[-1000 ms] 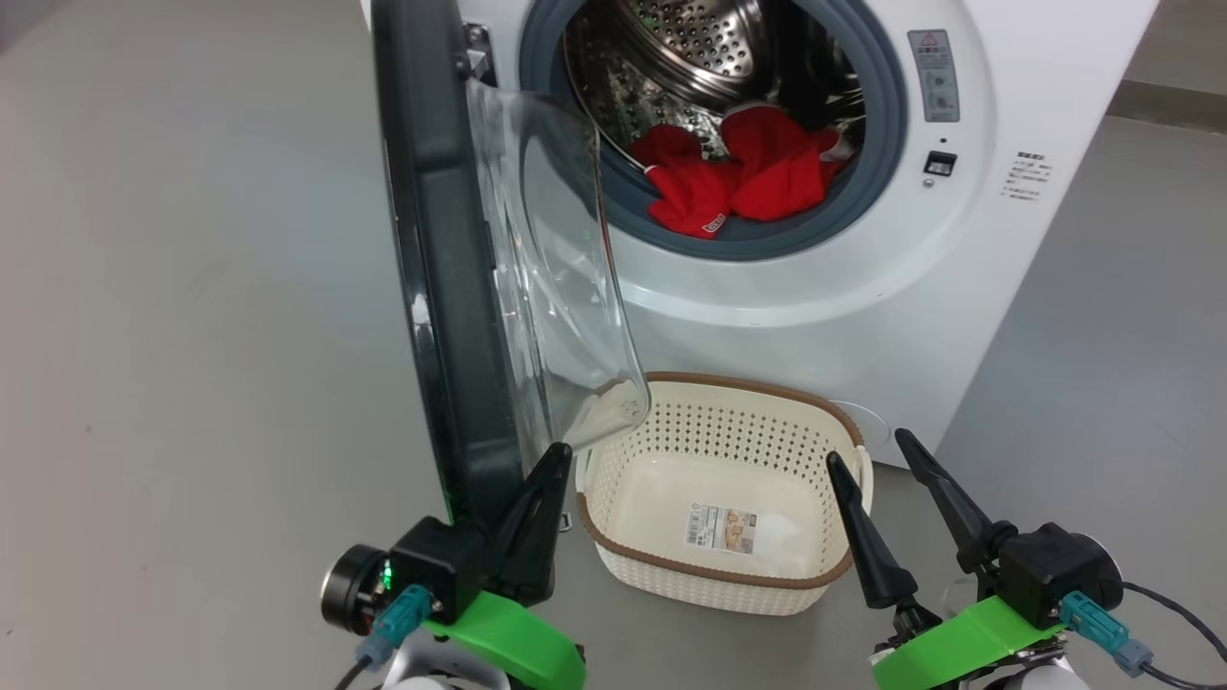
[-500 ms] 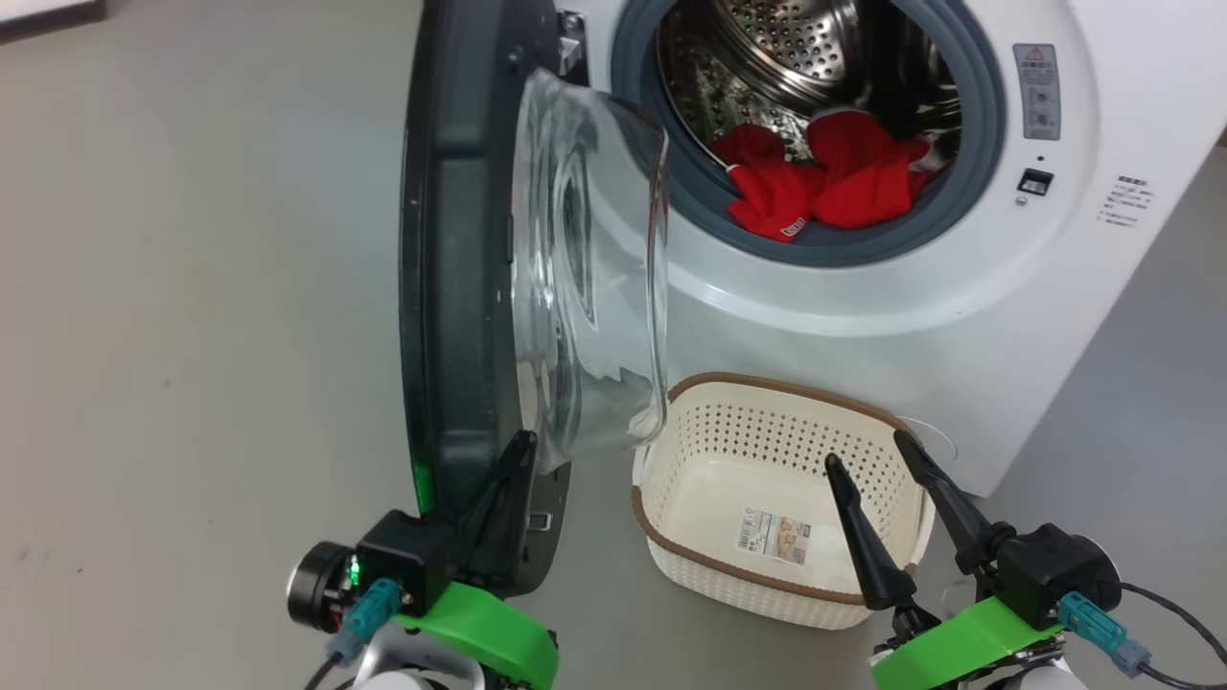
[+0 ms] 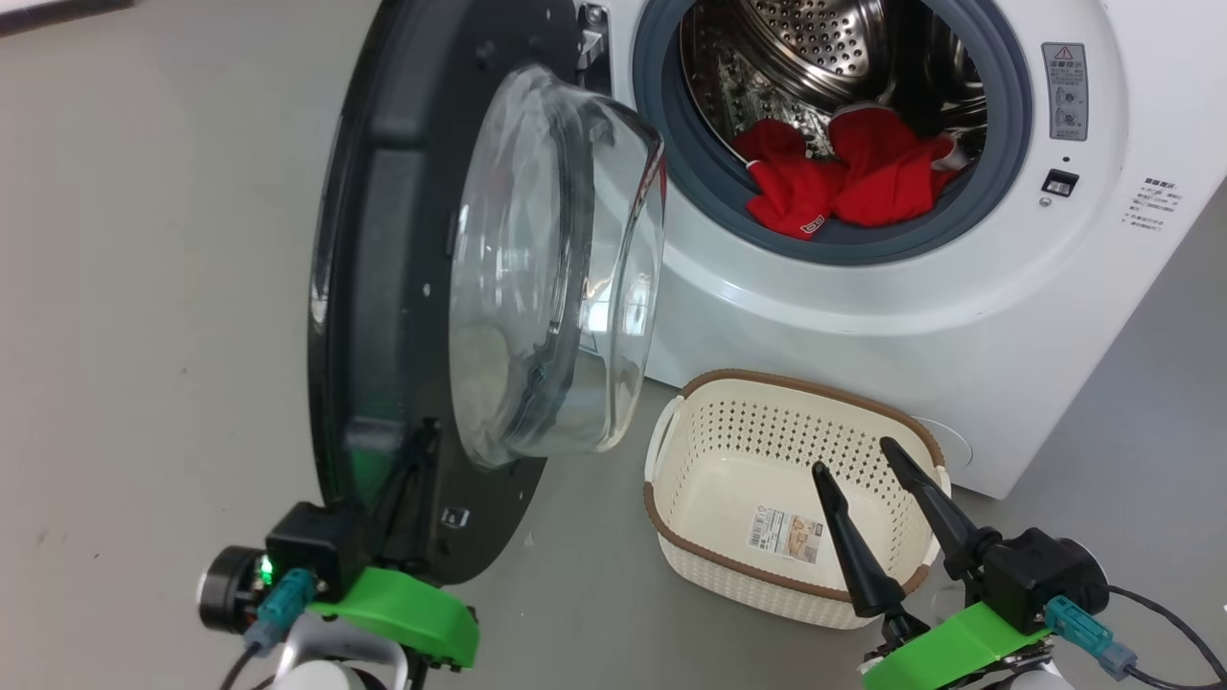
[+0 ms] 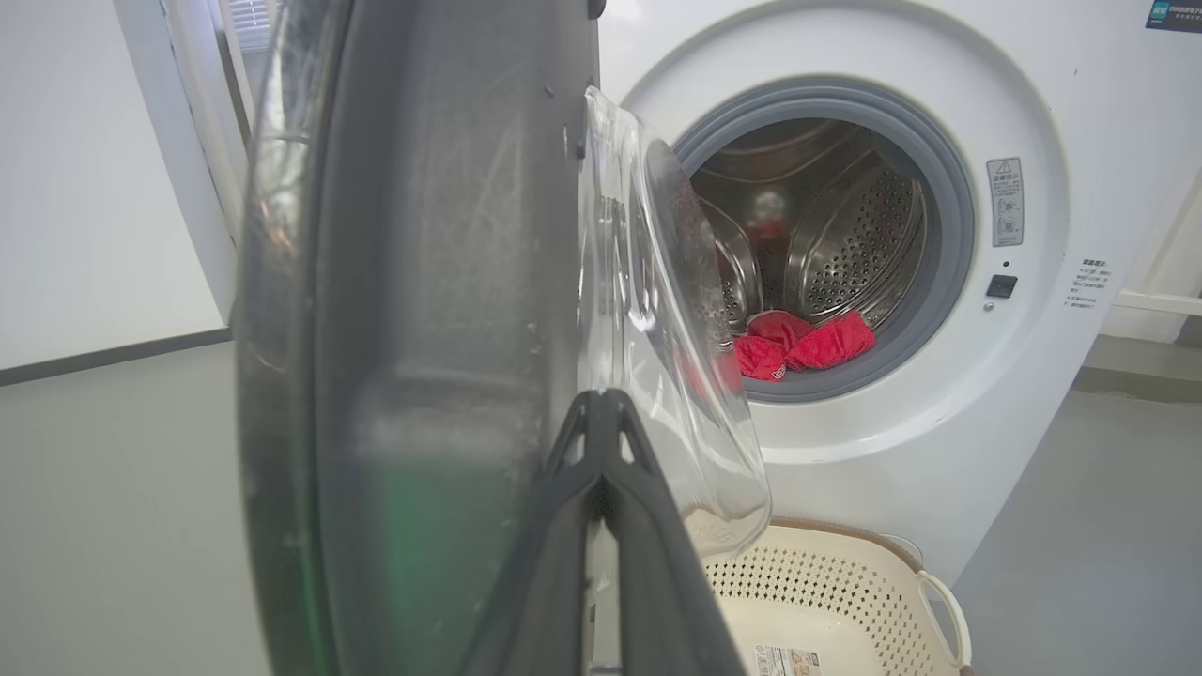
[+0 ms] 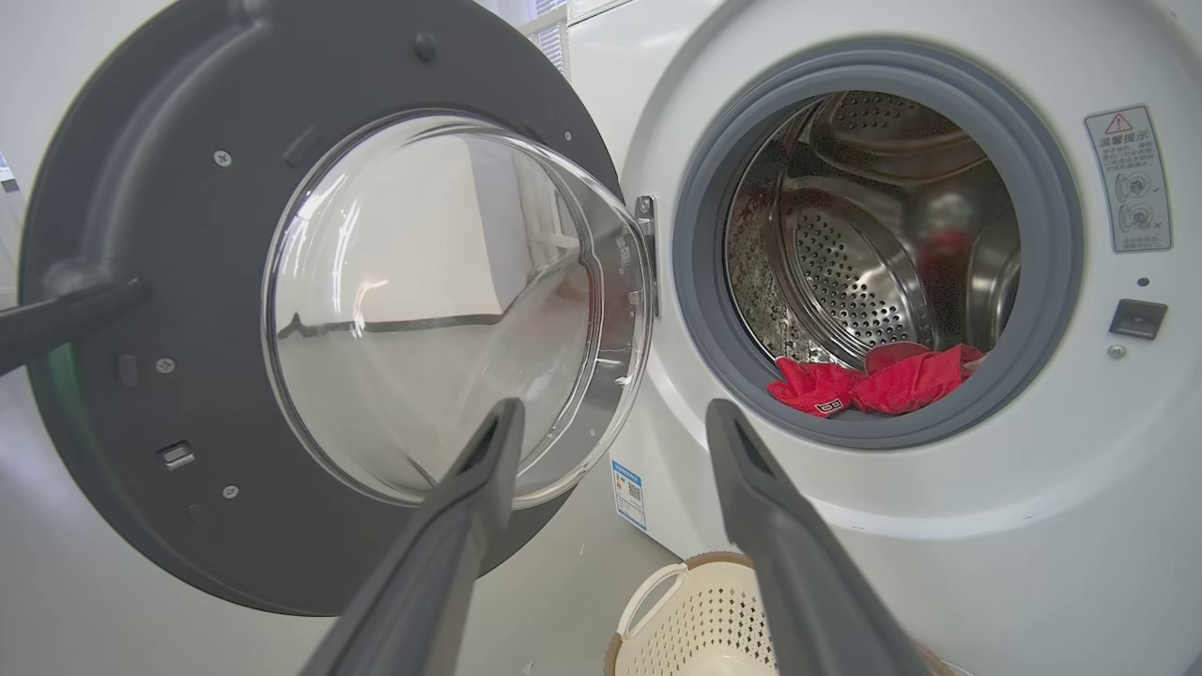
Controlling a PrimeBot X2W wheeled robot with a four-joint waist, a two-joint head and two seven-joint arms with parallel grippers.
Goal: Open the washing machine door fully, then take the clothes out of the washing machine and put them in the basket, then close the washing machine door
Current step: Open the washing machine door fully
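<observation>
Underfoot, a smooth pale grey floor, matte. Behind, a plain white wall meets the floor at a dark skirting strip (also seen at the top-left corner of the head view). A white upright frame stands beside the wall. Far right is a low grey step with a white rail just above it.

In the head view the washing machine and the washing machine door are cut off at the top edge, the fingers of the left gripper blend into the door's dark inner face, and the print on the label in the basket is too small to read.
</observation>
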